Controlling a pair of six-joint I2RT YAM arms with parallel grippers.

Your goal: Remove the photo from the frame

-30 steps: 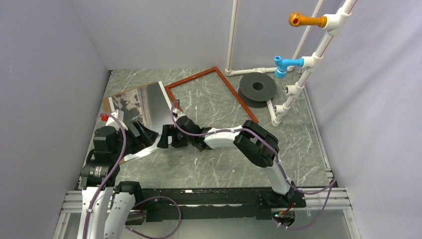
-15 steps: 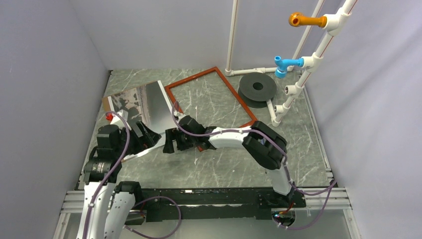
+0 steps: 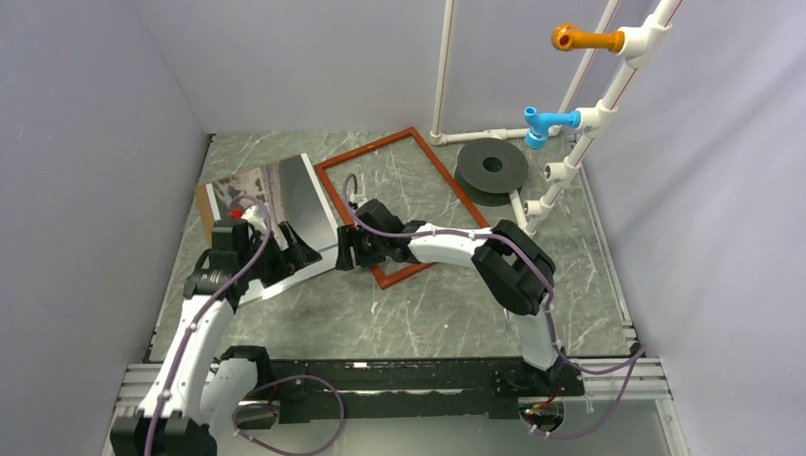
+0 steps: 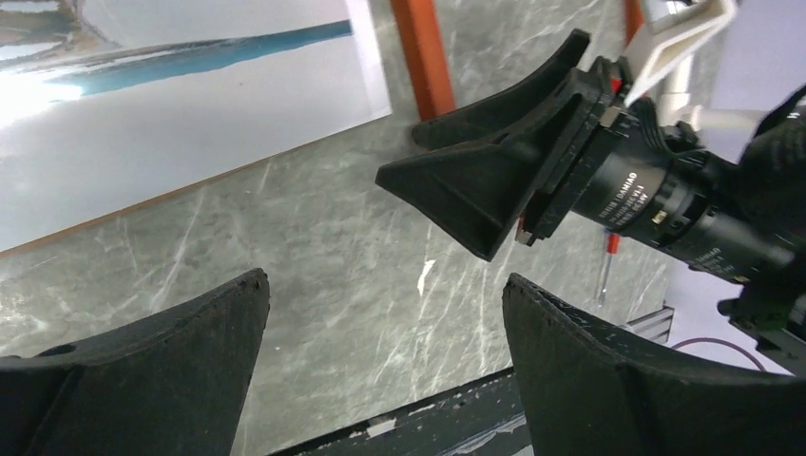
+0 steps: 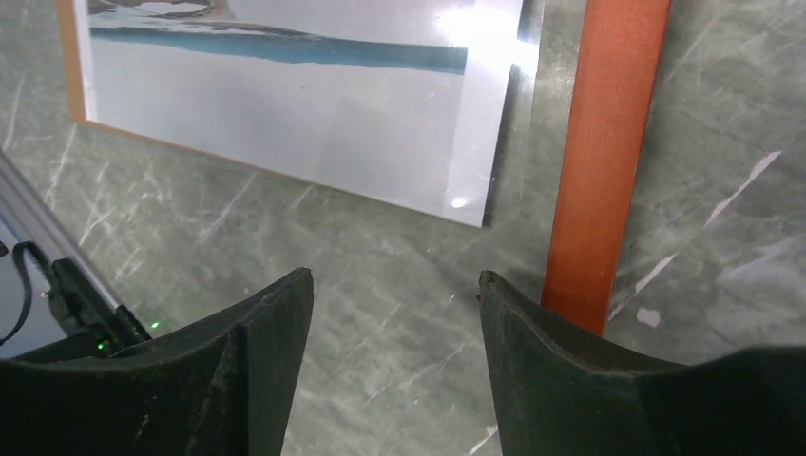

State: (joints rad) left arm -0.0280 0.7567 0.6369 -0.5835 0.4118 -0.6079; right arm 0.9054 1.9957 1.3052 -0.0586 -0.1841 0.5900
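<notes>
You have one photo (image 3: 290,195), one frame (image 3: 451,180) and two pincers. Your left pincer (image 4: 385,285) hangs well above the desk (image 3: 428,304), spread and empty, with the photo just ahead. Your right arm reaches leftward; its pincer (image 5: 394,280) gapes empty, with a frame rail beside one finger.

We count one photo (image 3: 285,195), one frame (image 3: 367,148), one black disc (image 3: 475,176), two grippers (left gripper (image 4: 385,283), right gripper (image 5: 394,276)), and probably one brown backing panel (image 3: 202,204).
</notes>
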